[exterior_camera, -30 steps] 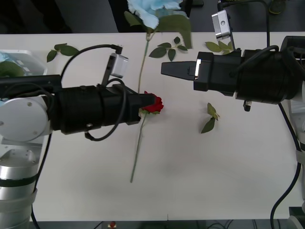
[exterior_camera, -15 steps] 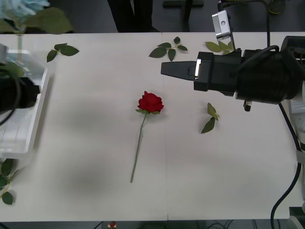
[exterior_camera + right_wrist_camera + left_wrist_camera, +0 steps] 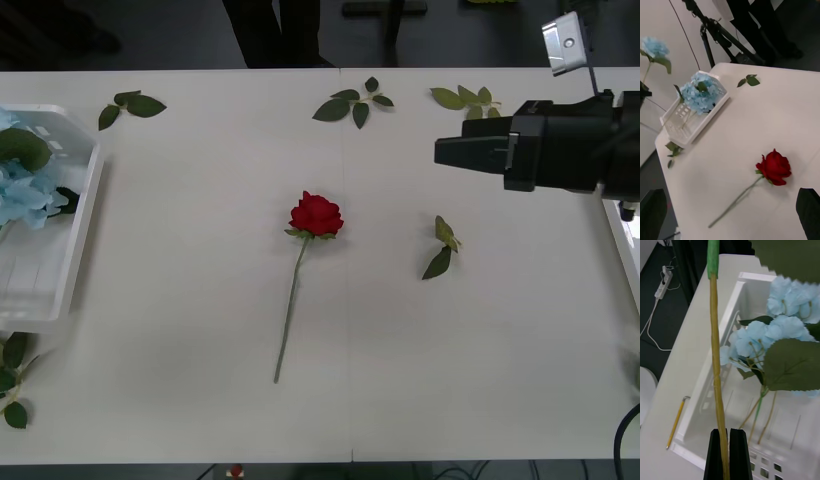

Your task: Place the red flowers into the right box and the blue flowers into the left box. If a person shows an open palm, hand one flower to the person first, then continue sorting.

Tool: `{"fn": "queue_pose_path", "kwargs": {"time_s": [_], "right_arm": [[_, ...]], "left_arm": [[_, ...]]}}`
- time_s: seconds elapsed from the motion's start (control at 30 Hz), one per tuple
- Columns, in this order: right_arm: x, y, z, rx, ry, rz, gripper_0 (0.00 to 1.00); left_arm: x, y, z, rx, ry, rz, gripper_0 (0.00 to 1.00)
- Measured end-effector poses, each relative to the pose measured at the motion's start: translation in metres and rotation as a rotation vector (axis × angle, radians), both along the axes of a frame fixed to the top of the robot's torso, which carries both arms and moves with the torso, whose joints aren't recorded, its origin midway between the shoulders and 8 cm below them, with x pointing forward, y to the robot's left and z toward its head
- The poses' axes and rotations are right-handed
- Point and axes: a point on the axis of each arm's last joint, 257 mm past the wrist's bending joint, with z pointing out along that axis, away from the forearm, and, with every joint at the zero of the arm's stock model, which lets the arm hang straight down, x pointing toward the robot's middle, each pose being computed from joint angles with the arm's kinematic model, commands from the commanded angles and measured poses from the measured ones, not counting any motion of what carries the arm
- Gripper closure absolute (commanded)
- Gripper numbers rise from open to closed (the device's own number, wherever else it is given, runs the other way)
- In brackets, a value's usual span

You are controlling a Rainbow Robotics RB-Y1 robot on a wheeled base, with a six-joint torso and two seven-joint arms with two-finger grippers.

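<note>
The fingers of the right gripper (image 3: pixel 440 152) looked drawn together into one dark tip in the front view, hanging over the counter (image 3: pixel 200 400) at its right side, well apart from the red rose (image 3: pixel 316 214) that lay flat in the middle with its stem running toward the near edge. At the far left stood the white bin (image 3: pixel 60 270) with blue flowers (image 3: pixel 25 195) in it. Loose green leaves (image 3: pixel 440 250) lay beside the rose's right.

From the right wrist, though, its two black fingers (image 3: pixel 810 210) sat at opposite corners, spread wide and empty, with the rose (image 3: pixel 775 168) on the counter between them and the bin (image 3: pixel 677 131) farther off.

From the left wrist, the left gripper's (image 3: pixel 729 453) fingers (image 3: pixel 715 453) were pinched tight on a long flower stem (image 3: pixel 715 352), held above the bin (image 3: pixel 730 315), where blue blooms (image 3: pixel 752 337) and big leaves already lay.
</note>
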Motion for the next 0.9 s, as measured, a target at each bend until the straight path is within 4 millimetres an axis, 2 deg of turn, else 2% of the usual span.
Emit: {"fn": "queue_pose_path", "kwargs": {"time_s": [0.13,0.23,0.4,0.6,0.63,0.7,0.77,0.8,0.87,0.9], "right_arm": [[-0.005,-0.027,-0.018,-0.087,0.024,0.007,0.00],[-0.005,-0.044,-0.031,-0.161,0.014,0.026,0.00],[-0.007,-0.068,-0.048,-0.301,-0.027,0.056,0.00],[-0.010,-0.099,-0.048,-0.389,-0.086,0.057,0.00],[-0.011,-0.103,-0.047,-0.406,-0.109,0.066,0.00],[-0.013,-0.109,-0.047,-0.440,-0.145,0.080,0.00],[-0.014,-0.116,-0.051,-0.473,-0.166,0.091,0.00],[-0.016,-0.120,-0.053,-0.490,-0.171,0.097,0.00],[-0.018,-0.126,-0.059,-0.520,-0.184,0.109,0.00],[-0.020,-0.129,-0.061,-0.536,-0.194,0.117,0.00]], "left_arm": [[-0.003,0.038,-0.014,0.076,0.010,0.005,1.00],[-0.003,0.053,-0.036,0.061,0.018,0.026,1.00],[0.010,0.054,-0.066,0.071,0.040,0.017,1.00],[0.018,0.045,-0.084,0.072,0.065,-0.009,1.00],[0.018,0.044,-0.085,0.075,0.069,-0.011,0.96],[0.018,0.044,-0.087,0.083,0.077,-0.012,0.82],[0.019,0.043,-0.088,0.085,0.081,-0.015,0.78],[0.019,0.042,-0.088,0.085,0.082,-0.017,0.72],[0.019,0.042,-0.088,0.085,0.082,-0.017,0.59],[0.019,0.042,-0.088,0.085,0.082,-0.017,0.48]]}}
